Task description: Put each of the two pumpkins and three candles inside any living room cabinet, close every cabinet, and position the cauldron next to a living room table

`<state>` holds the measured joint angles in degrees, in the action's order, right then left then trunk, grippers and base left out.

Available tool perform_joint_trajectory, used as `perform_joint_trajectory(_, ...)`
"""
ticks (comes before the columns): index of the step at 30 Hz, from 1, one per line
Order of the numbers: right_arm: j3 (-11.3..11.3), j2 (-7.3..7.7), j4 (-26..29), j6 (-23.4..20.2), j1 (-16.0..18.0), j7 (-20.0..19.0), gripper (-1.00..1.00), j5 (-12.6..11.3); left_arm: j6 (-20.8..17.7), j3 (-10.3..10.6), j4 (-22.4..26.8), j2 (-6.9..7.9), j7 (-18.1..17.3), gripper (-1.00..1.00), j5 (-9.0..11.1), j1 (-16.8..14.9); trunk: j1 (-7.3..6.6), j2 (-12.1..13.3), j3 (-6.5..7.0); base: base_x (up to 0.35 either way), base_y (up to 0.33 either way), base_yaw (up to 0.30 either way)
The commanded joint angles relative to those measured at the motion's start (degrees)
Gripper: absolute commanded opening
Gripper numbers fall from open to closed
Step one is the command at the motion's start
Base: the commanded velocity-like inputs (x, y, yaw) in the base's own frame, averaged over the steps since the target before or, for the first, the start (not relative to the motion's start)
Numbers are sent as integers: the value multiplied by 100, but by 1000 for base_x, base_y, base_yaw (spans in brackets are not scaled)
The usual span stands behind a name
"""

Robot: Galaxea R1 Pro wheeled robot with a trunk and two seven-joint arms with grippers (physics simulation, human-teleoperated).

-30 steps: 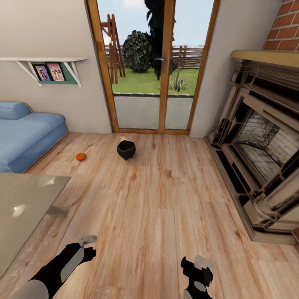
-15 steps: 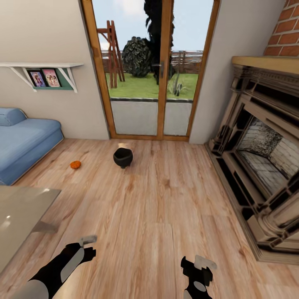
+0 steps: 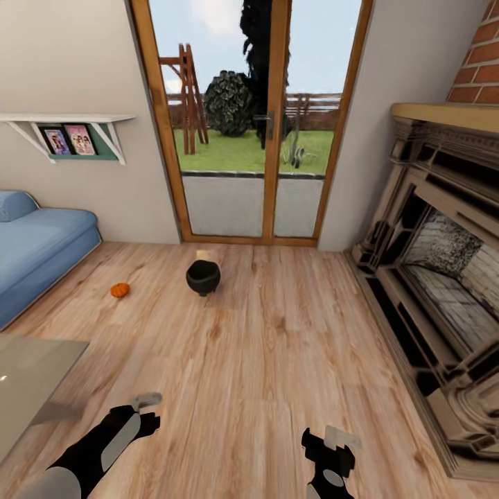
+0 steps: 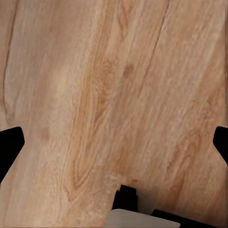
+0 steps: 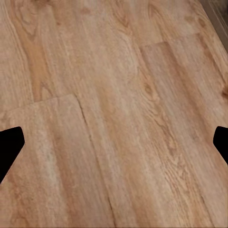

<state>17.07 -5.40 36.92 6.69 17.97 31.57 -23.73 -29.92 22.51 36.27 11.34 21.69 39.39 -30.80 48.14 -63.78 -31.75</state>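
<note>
Floorboards of pale wood [image 3: 277,360] stretch ahead; the view has moved forward and swung right, cropping the grey glass table [image 3: 28,374]. Near the glazed door sits the black round cauldron [image 3: 203,277], the small orange pumpkin [image 3: 120,290] left of it. Both claws, left [image 3: 142,409] and right [image 3: 331,443], hang spread, empty, so nothing is collected yet.

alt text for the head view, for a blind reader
A black round cauldron and a small orange ribbed pumpkin sit apart on a light wooden plank floor before wood-framed glass doors. A blue sofa stands left, an ornate fireplace right.
</note>
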Motion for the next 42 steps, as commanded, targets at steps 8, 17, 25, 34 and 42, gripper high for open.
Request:
perform_joint_trajectory(8,33,4,0,43,5,42,100,-60,-6,43,11,9,55,100,55,-2,4,-3,71,340,-29,0)
perform_joint_trajectory(17,41,4,0,43,5,42,100,-55,-6,49,11,9,55,100,52,-1,4,-3,157,334,-133,0)
perform_joint_trajectory(25,95,8,-4,-8,5,-13,100,-35,-5,45,11,9,55,100,51,-4,4,-3,195,331,-24,0)
perform_joint_trajectory(34,155,28,-3,-76,5,-42,100,-39,-5,44,11,6,55,100,51,0,4,-3,196,331,-29,0)
perform_joint_trajectory(42,151,27,-1,-73,5,7,100,-31,-5,43,11,9,55,100,51,-1,4,-3,196,332,-52,8)
